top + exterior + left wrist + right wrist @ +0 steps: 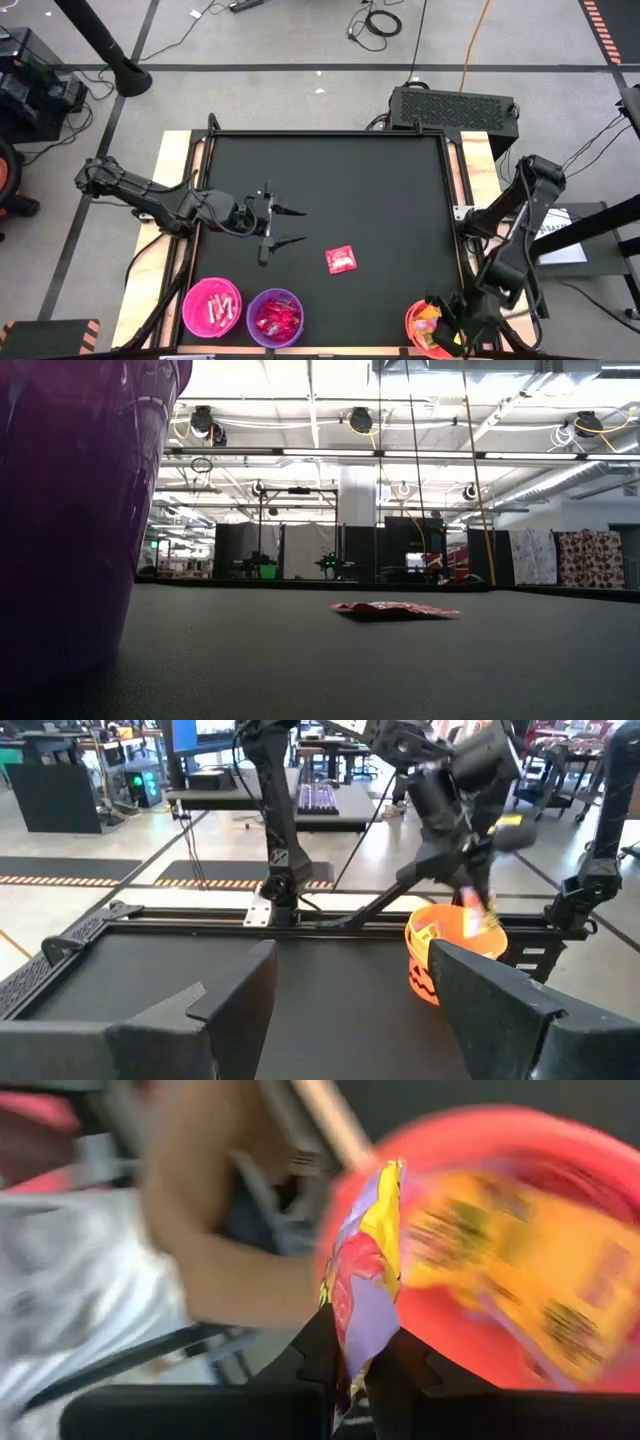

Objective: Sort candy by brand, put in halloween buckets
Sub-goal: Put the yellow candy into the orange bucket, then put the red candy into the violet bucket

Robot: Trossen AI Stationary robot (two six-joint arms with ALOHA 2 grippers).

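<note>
My left gripper [292, 226] hovers open over the table's left middle, pointing right; in its wrist view it [350, 982] is empty. A red candy packet [341, 260] [395, 610] lies flat on the mat to its right. On the near edge stand the pink bucket [212, 307] with pale packets, the purple bucket [275, 317] [70, 510] with red ones, and the orange bucket [416, 322] [455, 952] [560, 1140] with yellow ones. My right gripper [447, 320] [355, 1355] is above the orange bucket, shut on a yellow-and-purple candy packet [365, 1260] [480, 912]. My right gripper pinches the yellow-and-purple packet by one end [356, 1332] between its two fingers. It comes from above, pointing down. The packet is lifted clear and reaches out past the fingertips over the orange bucket's opening.
A raised black frame [205, 180] rims the dark mat [380, 190]. Wooden boards [172, 160] flank it. The mat's far half is bare. A black box [455, 105] sits beyond the far right corner.
</note>
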